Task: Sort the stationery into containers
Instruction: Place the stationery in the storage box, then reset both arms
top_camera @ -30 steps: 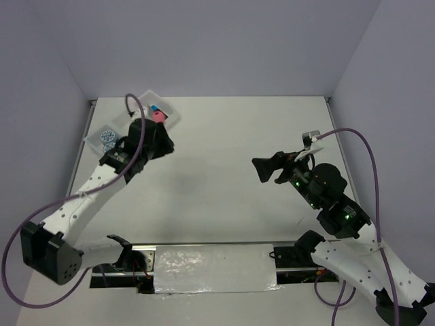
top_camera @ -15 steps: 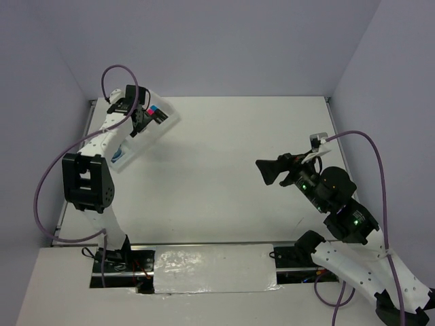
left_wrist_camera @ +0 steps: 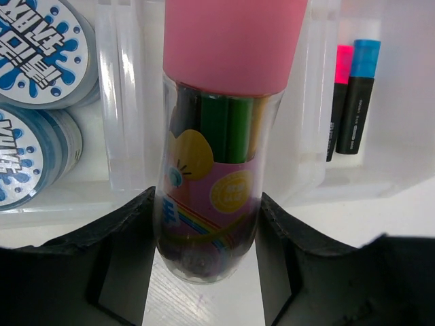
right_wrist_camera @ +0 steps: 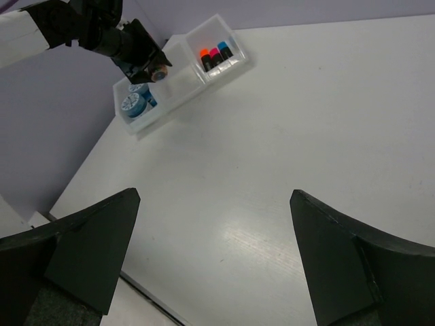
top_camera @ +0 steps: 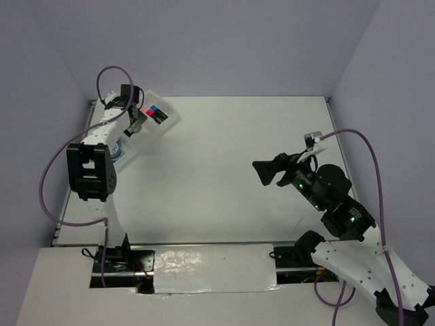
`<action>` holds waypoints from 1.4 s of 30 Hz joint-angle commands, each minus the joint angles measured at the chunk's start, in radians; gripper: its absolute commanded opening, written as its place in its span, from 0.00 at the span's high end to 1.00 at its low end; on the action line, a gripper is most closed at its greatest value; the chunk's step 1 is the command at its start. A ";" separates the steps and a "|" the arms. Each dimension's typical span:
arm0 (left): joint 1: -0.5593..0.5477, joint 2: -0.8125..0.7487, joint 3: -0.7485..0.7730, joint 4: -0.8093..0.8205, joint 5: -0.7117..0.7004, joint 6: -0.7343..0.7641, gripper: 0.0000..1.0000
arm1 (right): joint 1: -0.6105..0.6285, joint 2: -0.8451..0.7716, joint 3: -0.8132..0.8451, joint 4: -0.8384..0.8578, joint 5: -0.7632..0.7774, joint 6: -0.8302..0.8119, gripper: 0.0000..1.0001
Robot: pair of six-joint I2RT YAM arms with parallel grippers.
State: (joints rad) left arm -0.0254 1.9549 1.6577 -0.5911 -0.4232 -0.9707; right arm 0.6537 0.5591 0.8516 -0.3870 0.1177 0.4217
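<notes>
The left fingers (left_wrist_camera: 119,258), half closed, grip the pink-capped bottle (left_wrist_camera: 224,136) by its base, cap forward, at the middle compartment of the tray (left_wrist_camera: 126,102) — blue rolls (left_wrist_camera: 34,41) fill one end cell, markers (left_wrist_camera: 353,95) the other, so this cell is likely the bottle's. The right fingers (right_wrist_camera: 88,251) stand wide open and empty over the bench (right_wrist_camera: 306,122), well apart from the tray

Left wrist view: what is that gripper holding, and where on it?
The left gripper holds the pink-capped bottle by its clear lower body.
</notes>
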 commanded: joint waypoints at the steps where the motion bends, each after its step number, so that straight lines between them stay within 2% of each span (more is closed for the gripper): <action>1: 0.002 0.002 0.002 0.060 0.008 -0.002 0.84 | -0.005 0.016 -0.005 0.048 -0.001 -0.015 0.00; 5: 0.007 0.019 0.008 0.085 0.015 0.001 0.78 | -0.005 0.038 0.009 0.048 -0.026 -0.020 0.00; 12: 0.007 0.003 -0.036 0.114 0.020 -0.028 0.44 | -0.006 0.033 0.023 0.037 -0.029 -0.027 0.00; 20: 0.008 0.002 -0.007 0.099 0.008 -0.037 0.22 | -0.005 0.027 0.026 0.023 -0.038 -0.032 0.00; 21: 0.008 0.004 0.003 0.100 0.009 -0.036 0.16 | -0.005 0.027 0.027 0.020 -0.038 -0.034 0.00; 26: 0.008 -0.013 0.019 0.097 0.026 -0.030 0.15 | -0.005 0.032 0.040 0.020 -0.041 -0.041 0.00; 31: 0.010 -0.106 0.013 0.120 0.063 -0.002 0.14 | -0.005 0.047 0.050 0.020 -0.052 -0.041 0.00; 34: 0.010 -0.184 0.045 0.094 0.090 0.064 0.10 | -0.005 0.050 0.069 0.011 -0.075 -0.050 0.00; 35: 0.010 -0.206 0.071 0.076 0.118 0.113 0.01 | -0.005 0.050 0.078 -0.004 -0.082 -0.058 0.00; 38: 0.010 -0.337 0.083 0.014 0.193 0.226 0.01 | -0.003 0.048 0.150 -0.074 -0.041 -0.098 0.00; 41: 0.008 -0.459 0.018 -0.024 0.244 0.355 0.01 | -0.003 0.051 0.211 -0.163 0.025 -0.121 0.00; 42: 0.008 -0.543 -0.002 -0.036 0.265 0.390 0.01 | -0.003 0.058 0.274 -0.199 0.084 -0.129 0.00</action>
State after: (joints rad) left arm -0.0216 1.5856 1.6791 -0.5720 -0.2375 -0.7547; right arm 0.6537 0.6186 1.0012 -0.4992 0.0963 0.3420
